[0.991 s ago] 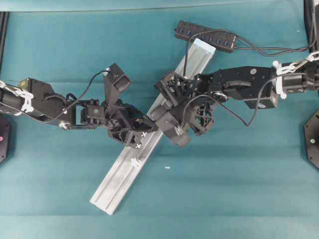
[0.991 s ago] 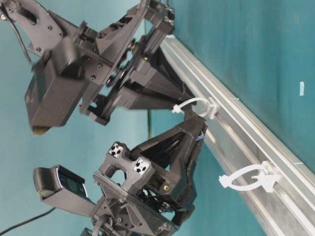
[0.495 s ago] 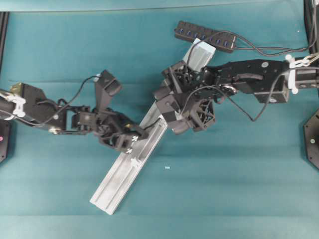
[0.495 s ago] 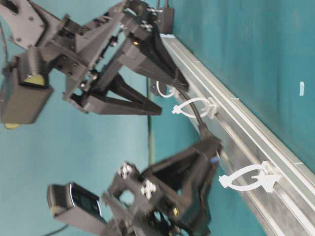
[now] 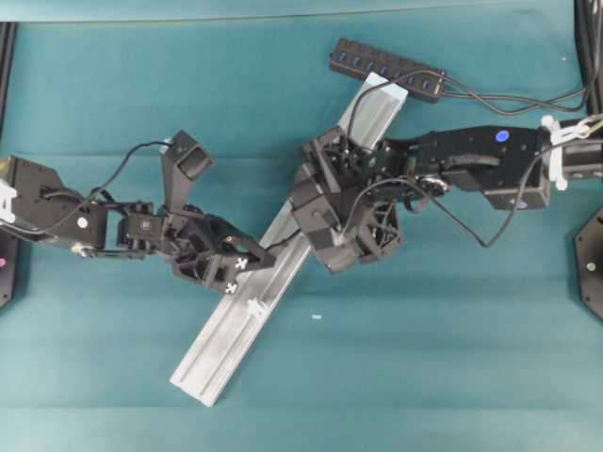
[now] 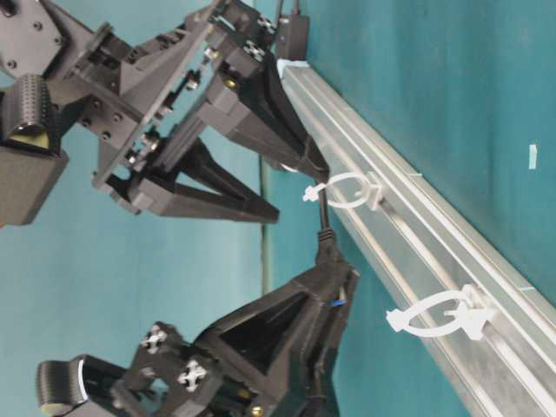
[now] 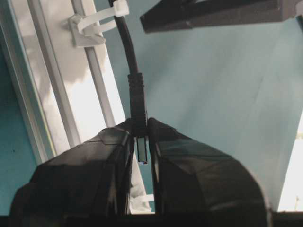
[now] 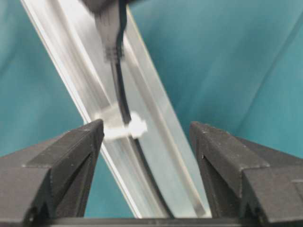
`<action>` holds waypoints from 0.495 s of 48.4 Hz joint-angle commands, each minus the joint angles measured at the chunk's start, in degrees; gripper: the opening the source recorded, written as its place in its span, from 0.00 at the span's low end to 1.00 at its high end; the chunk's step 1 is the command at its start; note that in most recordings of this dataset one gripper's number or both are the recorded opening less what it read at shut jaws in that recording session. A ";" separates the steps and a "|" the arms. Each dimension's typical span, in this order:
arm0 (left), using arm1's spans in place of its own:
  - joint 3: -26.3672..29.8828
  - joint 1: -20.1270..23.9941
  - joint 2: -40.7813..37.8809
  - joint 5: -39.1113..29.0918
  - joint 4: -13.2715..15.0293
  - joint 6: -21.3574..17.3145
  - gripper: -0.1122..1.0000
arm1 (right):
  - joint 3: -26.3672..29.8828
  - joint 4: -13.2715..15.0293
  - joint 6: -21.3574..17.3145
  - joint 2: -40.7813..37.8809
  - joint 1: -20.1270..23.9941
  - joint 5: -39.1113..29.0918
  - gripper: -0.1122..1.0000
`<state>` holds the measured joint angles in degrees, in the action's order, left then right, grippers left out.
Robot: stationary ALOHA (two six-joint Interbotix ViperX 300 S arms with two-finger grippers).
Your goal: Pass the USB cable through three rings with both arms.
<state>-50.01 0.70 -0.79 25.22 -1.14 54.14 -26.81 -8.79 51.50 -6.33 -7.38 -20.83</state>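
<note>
The USB cable runs through one white ring on the rail. Its plug is pinched in my left gripper, which is shut on it just past that ring. In the table-level view the left gripper sits between that ring and a second ring, which holds nothing. My right gripper stands open above the rail. The threaded ring and the cable lie between its spread fingers and are not touched. A third ring is hidden behind the right gripper.
The silver rail lies diagonally across the teal table. A black multi-port hub sits at its far end, and cords trail from it to the right. The right arm reaches in from the right and its wrist block covers the rail's middle.
The right gripper has opened, let go of the cable and drawn back a little. The left gripper has slid down-left along the rail with the plug, pulling cable through the ring.
</note>
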 commanded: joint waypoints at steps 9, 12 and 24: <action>0.79 -0.26 3.25 0.62 -0.18 -0.18 0.19 | 0.53 0.09 -0.70 -2.11 1.93 1.05 0.80; 0.88 -0.26 3.16 0.53 -0.09 -0.18 0.19 | 0.62 0.09 -0.70 -2.55 2.11 1.41 0.79; 0.97 -0.26 3.08 0.35 -0.18 -0.35 0.19 | 0.62 0.00 -0.79 -3.25 2.11 3.96 0.65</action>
<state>-50.10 0.70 -0.35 25.22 -1.14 54.05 -26.81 -8.79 51.42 -9.32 -5.45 -18.19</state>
